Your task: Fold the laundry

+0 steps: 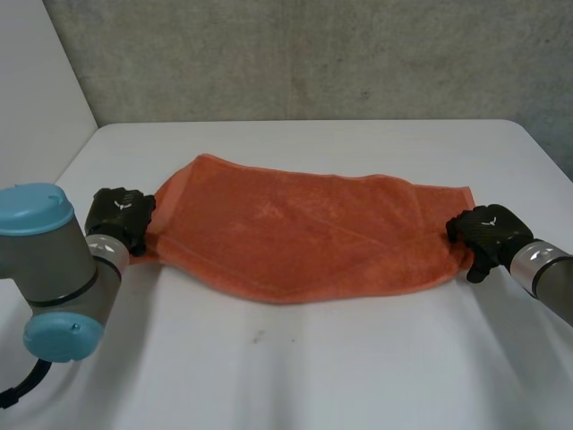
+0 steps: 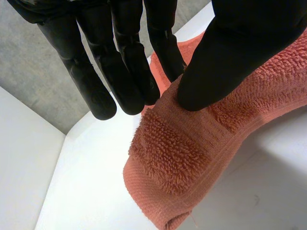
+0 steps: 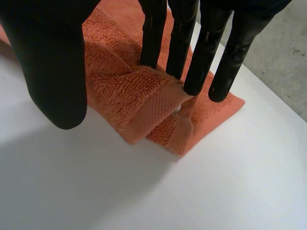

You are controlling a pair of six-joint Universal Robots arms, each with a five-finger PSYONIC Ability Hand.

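Towel (image 1: 304,233): orange terry, spread out on the white table (image 1: 313,358), reaching from one hand to the other with a short end at each; long edge nearer the robot bows outward between the hands.
Left hand (image 1: 121,215): closed on the towel's short end nearest it; thumb (image 2: 225,52) presses its tip onto the woven end band, one finger goes in behind the cloth opposite the thumb, the other fingers (image 2: 91,81) reach straight, just beside the cloth.
Cloth at left hand: gathers into a thick roll under the thumb tip and hangs past it, close over the table.
Right hand (image 1: 488,231): at the opposite short end; fingers (image 3: 201,48) straight and slightly spread, tips resting on a raised fold of the corner; thumb held apart from that fold, so nothing is clasped.
Cloth at right hand: doubled over on itself beneath the fingertips, end band showing; a flat corner lies on the table just beyond the fingertips.
Left arm (image 1: 49,269): grey with light-blue caps, behind its hand, at the table's near side.
Right arm (image 1: 546,269): grey, slanting in behind its hand.
Wall (image 1: 313,54): grey concrete, beyond the table's far edge.
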